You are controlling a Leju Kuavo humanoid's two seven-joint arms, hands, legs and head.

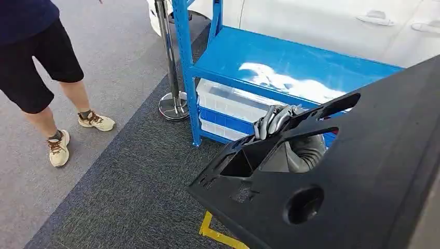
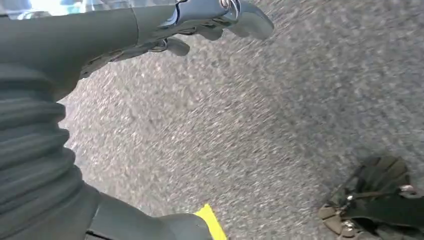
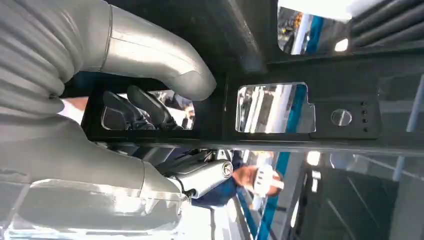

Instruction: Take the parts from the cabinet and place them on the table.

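Observation:
A large black plastic panel [image 1: 337,171] with several cut-outs hangs tilted in front of me, filling the lower right of the head view. My right hand [image 1: 277,120] grips its upper edge, fingers curled over the rim and the ribbed wrist showing through an opening. In the right wrist view the right hand [image 3: 150,85] clamps a bar of the panel [image 3: 280,65], with the thumb on one side and dark fingers [image 3: 140,107] through a cut-out. My left hand [image 2: 115,35] hangs over grey carpet with fingers and thumb apart and nothing between them.
A blue shelf rack [image 1: 290,62] stands ahead with a bare top shelf and clear bins [image 1: 228,101] lower down. A chrome stanchion [image 1: 174,104] stands at its left corner. A person [image 1: 46,62] stands at left. Behind is a white car [image 1: 321,21]. Yellow floor tape [image 1: 212,233] lies below.

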